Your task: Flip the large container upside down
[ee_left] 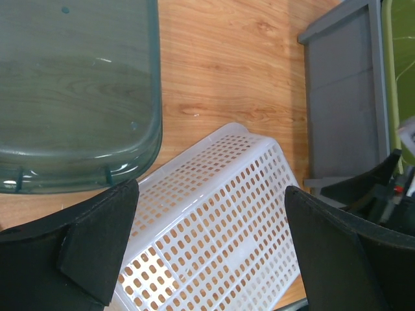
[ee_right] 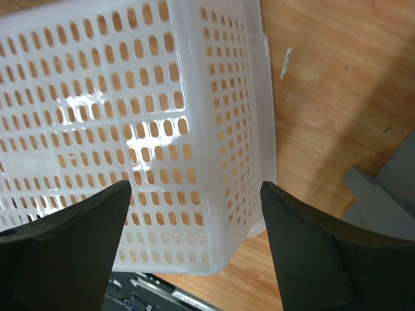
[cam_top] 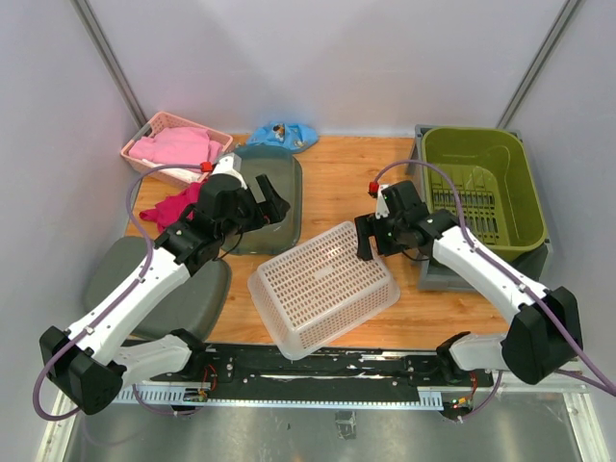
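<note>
The wooden table [cam_top: 346,183] carries a white mesh basket [cam_top: 322,289], base-up, at centre near the front edge. A translucent grey bin [cam_top: 289,178] lies left of centre. A pink basket [cam_top: 144,144] and a magenta cloth [cam_top: 168,207] occupy the far left, a blue cloth the back. The light grey crate [cam_top: 435,277] stands at the right edge.

White basket [cam_top: 322,289] w/ slot-hole grid; olive-green bin [cam_top: 481,154]; grey crate [ee_left: 343,97]; pink basket [cam_top: 138,142]; wood-grain table [cam_top: 342,183].
</note>
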`<state>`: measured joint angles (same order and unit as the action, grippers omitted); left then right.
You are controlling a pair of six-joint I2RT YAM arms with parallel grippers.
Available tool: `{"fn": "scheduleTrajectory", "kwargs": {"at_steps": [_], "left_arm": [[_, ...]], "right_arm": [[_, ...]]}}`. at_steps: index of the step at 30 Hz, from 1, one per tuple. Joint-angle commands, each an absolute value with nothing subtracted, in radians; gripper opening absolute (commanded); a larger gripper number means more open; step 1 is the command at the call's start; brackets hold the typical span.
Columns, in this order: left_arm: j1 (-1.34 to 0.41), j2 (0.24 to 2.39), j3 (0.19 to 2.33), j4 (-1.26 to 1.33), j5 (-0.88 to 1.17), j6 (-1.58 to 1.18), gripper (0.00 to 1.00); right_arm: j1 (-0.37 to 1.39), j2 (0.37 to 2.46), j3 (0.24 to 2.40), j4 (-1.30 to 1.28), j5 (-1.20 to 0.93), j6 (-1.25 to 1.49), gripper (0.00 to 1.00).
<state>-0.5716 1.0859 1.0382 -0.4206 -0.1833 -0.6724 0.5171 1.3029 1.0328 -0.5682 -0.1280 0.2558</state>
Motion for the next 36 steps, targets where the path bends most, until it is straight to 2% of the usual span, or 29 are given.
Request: {"fn": "scheduleTrajectory", "kwargs": {"at_steps": [1,6,13,16,22,26,31,36], "left_arm": [[-0.574,1.091,1.067,-0.39,-0.156,-0.65,0.99],[-0.574,1.118,1.078,-0.407,-0.17,-0.644,0.99],[-0.574,1.128,1.071,-0.379,-0.155,-0.642,0.99],[-0.574,1.133,1.073,-0.389,-0.155,-0.636,0.99],[-0.574,1.12,1.067,-0.404,-0.165,-0.629,0.99],[-0.574,1.101,1.081,-0.435,-0.199,-0.621,0.99],[-0.567,1.1,1.165,-0.521,-0.263,-0.661,0.99],[-0.553,1.126,1.319,-0.625,-0.364,-0.751,0.99]], "right_arm": [[0.497,1.327,0.994,-0.663,-0.221,0.266,0.83],[0.497,1.244,0.863,-0.594,-0.421,0.338,0.83],[0.519,1.11,0.684,-0.43,-0.588,0.518,0.83],[0.574,1.072,0.678,-0.42,-0.636,0.512,0.83],[0.633,1.021,0.801,-0.664,-0.506,0.333,0.84],[0.704,0.95,0.867,-0.7,-0.357,0.279,0.84],[0.973,0.976,0.931,-0.591,-0.231,0.207,0.82],[1.148,1.12,0.973,-0.374,-0.269,0.132,0.72]]}}
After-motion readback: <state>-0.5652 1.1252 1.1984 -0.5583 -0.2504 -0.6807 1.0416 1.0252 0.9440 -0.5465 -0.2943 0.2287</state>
